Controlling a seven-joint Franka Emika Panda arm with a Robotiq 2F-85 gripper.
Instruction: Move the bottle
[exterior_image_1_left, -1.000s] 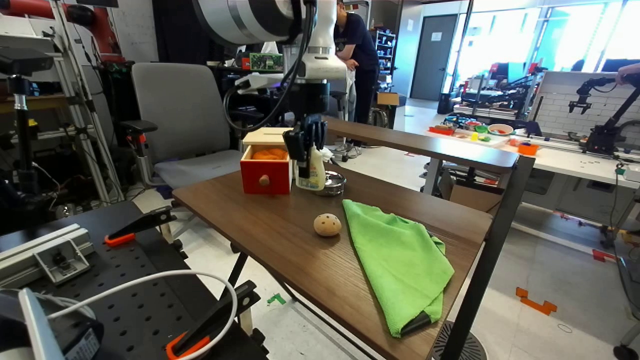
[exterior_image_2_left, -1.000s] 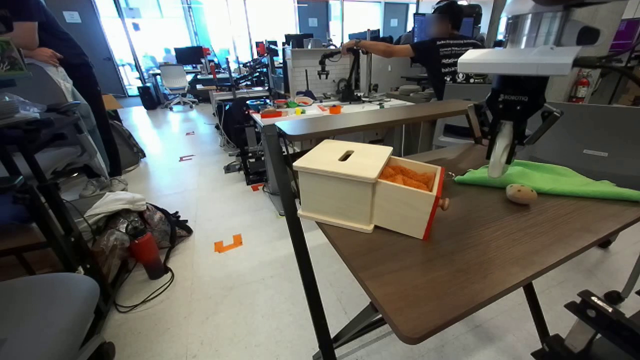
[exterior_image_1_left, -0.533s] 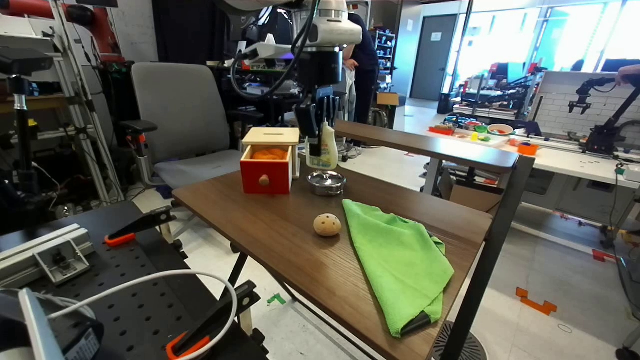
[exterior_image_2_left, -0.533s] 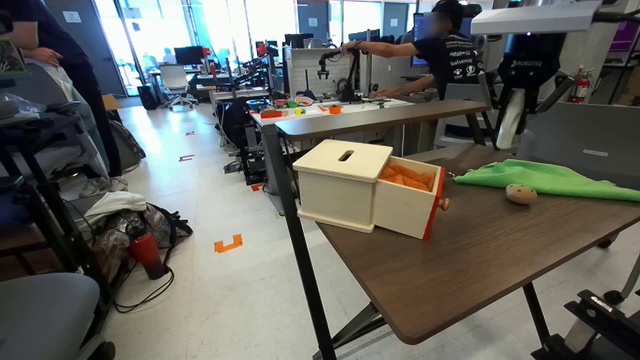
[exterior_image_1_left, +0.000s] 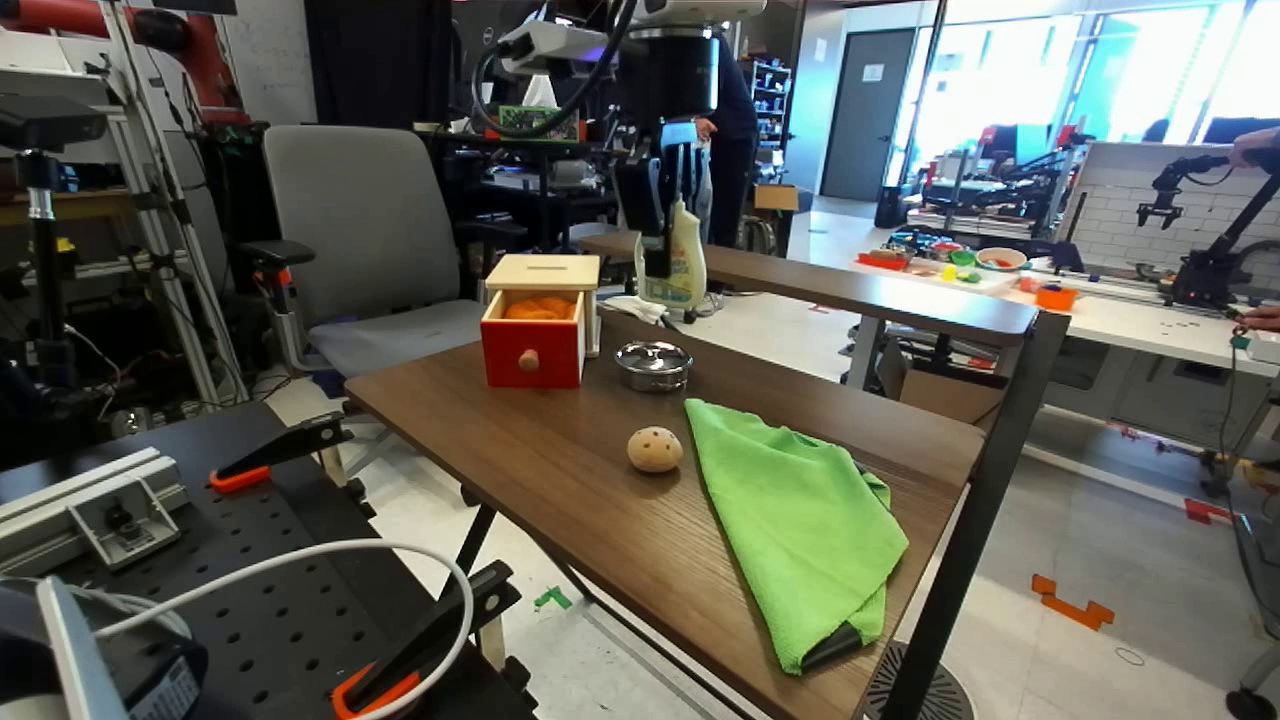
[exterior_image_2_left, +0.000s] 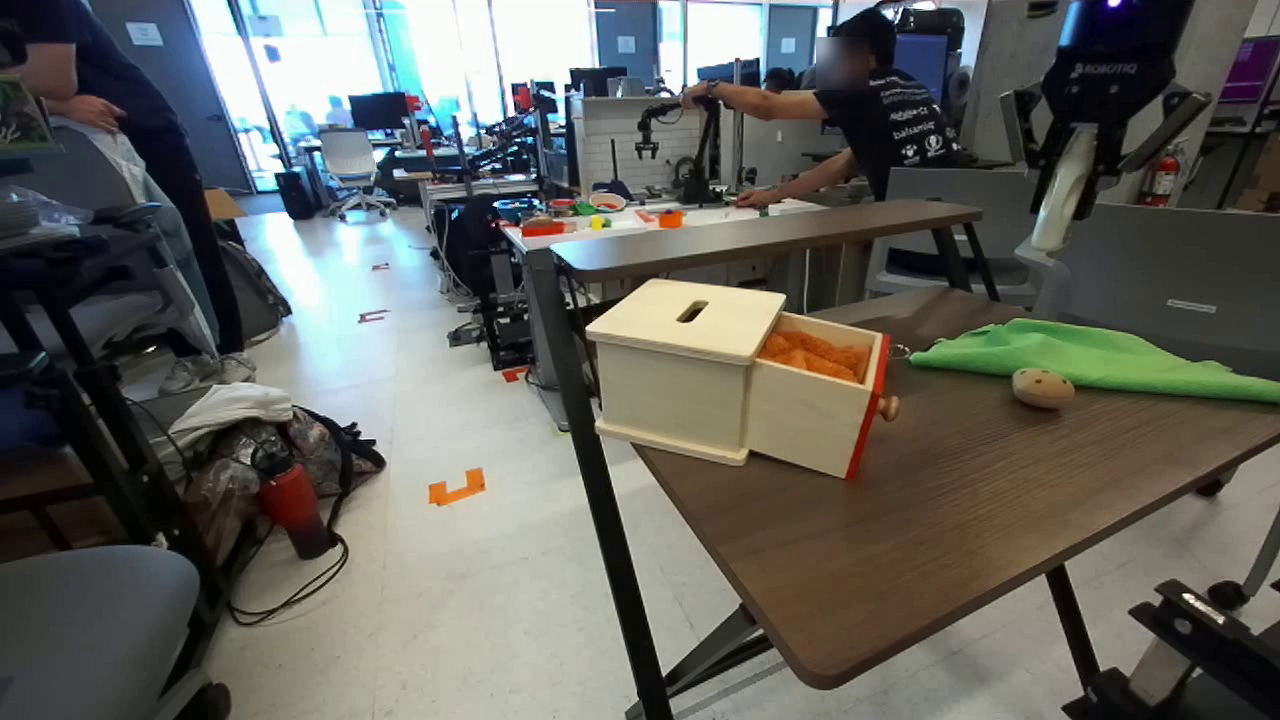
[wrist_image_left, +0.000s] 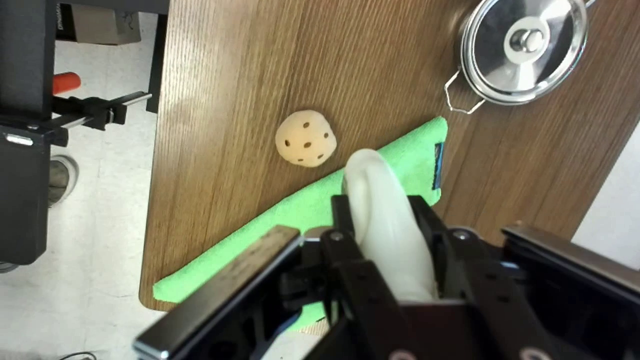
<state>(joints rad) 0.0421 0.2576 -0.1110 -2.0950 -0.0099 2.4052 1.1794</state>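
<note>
Gripper (exterior_image_2_left: 1066, 190) marked ROBOTIQ | clamped on bottle (exterior_image_1_left: 690, 250), clear of table (exterior_image_1_left: 560, 440) | label (exterior_image_1_left: 682, 272) writing blurred

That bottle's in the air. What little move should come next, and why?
Perhaps shift the bottle sideways before lowering it: the jaws hold it above the table, and in the wrist view it shows against the cloth, close to the ball, so coming down here might bump one.

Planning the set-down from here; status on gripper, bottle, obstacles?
Gripper closed on bottle. Bottle in the air, off the table. Ball, cloth, lidded pot and drawer box on table might crowd a set-down.
</note>
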